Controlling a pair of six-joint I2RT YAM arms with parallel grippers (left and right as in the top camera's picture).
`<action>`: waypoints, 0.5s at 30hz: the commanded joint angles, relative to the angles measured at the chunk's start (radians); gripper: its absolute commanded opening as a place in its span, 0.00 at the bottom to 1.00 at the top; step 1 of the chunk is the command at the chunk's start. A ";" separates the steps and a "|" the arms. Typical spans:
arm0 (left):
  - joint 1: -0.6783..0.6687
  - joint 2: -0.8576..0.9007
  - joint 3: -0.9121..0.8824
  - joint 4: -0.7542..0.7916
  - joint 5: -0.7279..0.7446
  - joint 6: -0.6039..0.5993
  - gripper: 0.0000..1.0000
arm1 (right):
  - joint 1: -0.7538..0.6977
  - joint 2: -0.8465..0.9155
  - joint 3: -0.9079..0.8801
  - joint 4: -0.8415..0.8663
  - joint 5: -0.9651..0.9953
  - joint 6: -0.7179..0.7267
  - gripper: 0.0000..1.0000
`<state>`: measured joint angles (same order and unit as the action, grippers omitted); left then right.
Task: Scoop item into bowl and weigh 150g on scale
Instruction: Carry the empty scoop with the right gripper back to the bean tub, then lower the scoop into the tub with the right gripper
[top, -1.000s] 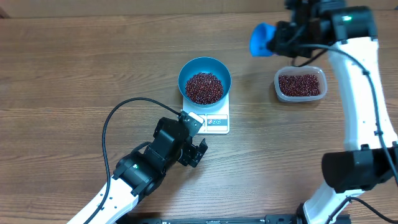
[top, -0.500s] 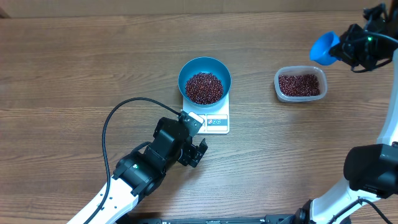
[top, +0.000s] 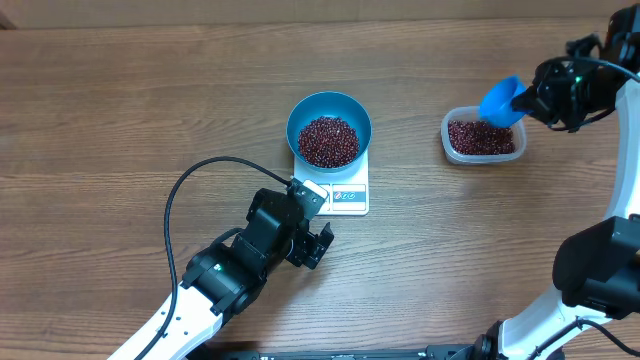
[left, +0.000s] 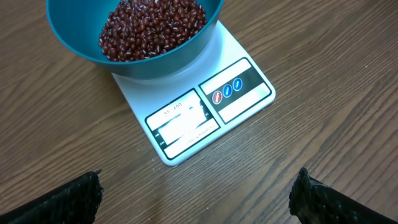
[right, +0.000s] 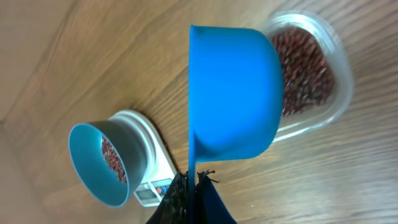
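Note:
The teal bowl (top: 296, 112) stands on the white scale (top: 347, 196) and holds a heap of red-brown beans (top: 328, 141). My left gripper (top: 312, 243) hovers open just in front of the scale's display, with nothing between its fingers (left: 62, 202). In the left wrist view the bowl (left: 180, 59) and the scale (left: 205, 106) lie straight ahead. My right gripper (top: 533, 100) is shut on the handle of a bright blue scoop (top: 500, 100), tilted on its side over the right end of the clear tub (top: 446, 135) of beans (top: 480, 138). The scoop's cup (right: 233, 93) hides part of the tub (right: 333, 93).
Bare wooden table surrounds the scale and tub. A black cable (top: 190, 185) loops over the table left of my left arm. The right arm's white links (top: 625, 210) rise along the right edge.
My right gripper swung the scoop from above and left of the tub out to the right, then down over the tub's right end. The left arm has stayed still.

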<state>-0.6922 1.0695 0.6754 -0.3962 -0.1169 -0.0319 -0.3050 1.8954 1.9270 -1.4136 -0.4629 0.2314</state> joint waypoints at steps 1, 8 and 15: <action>-0.002 -0.010 -0.007 0.001 -0.014 -0.020 1.00 | 0.007 -0.032 -0.029 0.007 -0.044 0.013 0.04; -0.002 -0.010 -0.007 0.001 -0.014 -0.020 1.00 | 0.010 -0.032 -0.068 0.018 -0.035 0.039 0.04; -0.002 -0.010 -0.007 0.001 -0.014 -0.020 0.99 | 0.036 -0.032 -0.072 0.032 0.088 0.122 0.04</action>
<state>-0.6922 1.0695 0.6754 -0.3962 -0.1169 -0.0319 -0.2909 1.8954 1.8584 -1.3884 -0.4267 0.3138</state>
